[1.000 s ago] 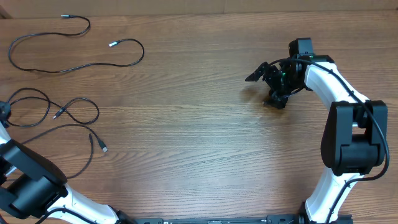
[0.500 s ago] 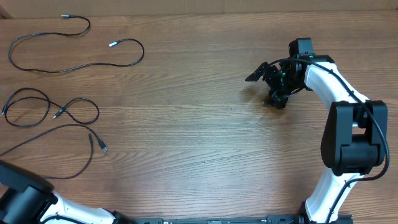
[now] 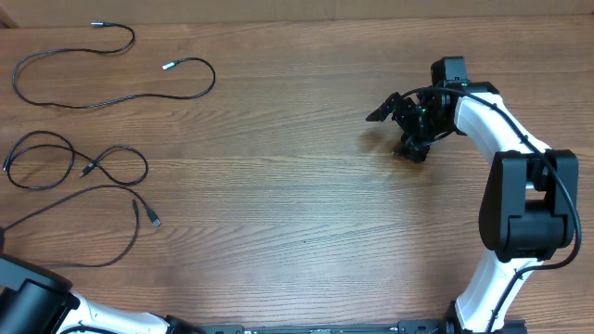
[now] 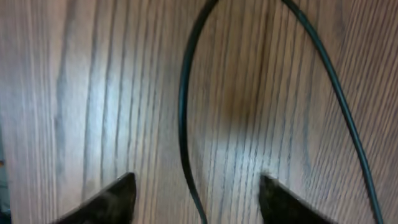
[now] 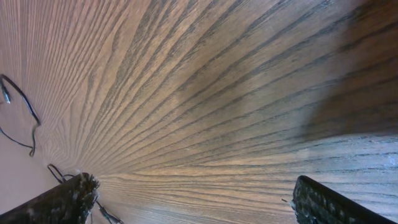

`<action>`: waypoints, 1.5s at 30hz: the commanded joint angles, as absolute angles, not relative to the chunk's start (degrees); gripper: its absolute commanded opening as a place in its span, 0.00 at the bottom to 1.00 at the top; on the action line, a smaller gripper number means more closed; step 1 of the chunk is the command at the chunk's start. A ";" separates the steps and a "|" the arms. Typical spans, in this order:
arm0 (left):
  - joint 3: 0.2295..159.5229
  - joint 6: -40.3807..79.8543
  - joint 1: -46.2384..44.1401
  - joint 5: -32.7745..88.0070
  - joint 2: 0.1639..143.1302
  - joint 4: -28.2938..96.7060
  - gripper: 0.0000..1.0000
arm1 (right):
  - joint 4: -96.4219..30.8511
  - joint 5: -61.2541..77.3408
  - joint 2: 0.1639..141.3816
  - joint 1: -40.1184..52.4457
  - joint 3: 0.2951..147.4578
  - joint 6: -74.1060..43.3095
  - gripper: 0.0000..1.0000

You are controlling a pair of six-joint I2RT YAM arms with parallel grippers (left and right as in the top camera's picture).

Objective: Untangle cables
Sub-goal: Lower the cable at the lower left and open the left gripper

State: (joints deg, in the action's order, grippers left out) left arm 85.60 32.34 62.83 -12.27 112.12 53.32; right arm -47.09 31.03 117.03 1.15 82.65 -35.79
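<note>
The left jaws stand spread and pinch nothing. Their two dark fingertips (image 4: 115, 202) show low in the left wrist view. Between them one thin black strand (image 4: 182, 112) lies flat on the table (image 4: 74, 93) and touches neither tip. A second strand (image 4: 339, 99) curves away just outside the other tip. I cannot tell if both belong to one loop, because the top of the curve is cut off.

The right jaws are also spread wide over bare wood and hold nothing. The cables (image 3: 139, 100) lie well apart from them, near the left arm.

The step in hand seems to be taking this strand. To do it well, I would lower straight, so that the strand stays centred, and close only when both tips reach the wood. Then I would lift slowly and draw away from the neighbouring loops, so that no crossing tightens.

The cords are round, smooth and limp, and they rest in open curves. Their plugs are small, and some are silver-tipped (image 3: 167, 65). The table is matte wood with long straight grain, so a cord may roll aside.
</note>
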 commanded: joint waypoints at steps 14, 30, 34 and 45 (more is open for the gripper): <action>78.72 21.50 62.85 -8.93 112.51 39.97 0.04 | -46.74 30.46 115.31 1.15 83.64 -35.59 1.00; 78.91 7.31 57.08 -9.19 112.79 28.62 0.40 | -46.74 30.46 115.31 1.15 83.64 -35.59 1.00; 81.69 9.61 57.06 -9.41 112.71 35.03 0.72 | -46.74 30.46 115.31 1.15 83.64 -35.59 1.00; 102.78 14.44 56.93 3.31 112.71 61.47 1.00 | -46.74 30.46 115.31 1.15 83.64 -35.59 1.00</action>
State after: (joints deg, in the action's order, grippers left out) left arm 98.54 13.54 56.75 -6.61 112.88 59.68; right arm -47.07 31.03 117.03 1.15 82.67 -35.81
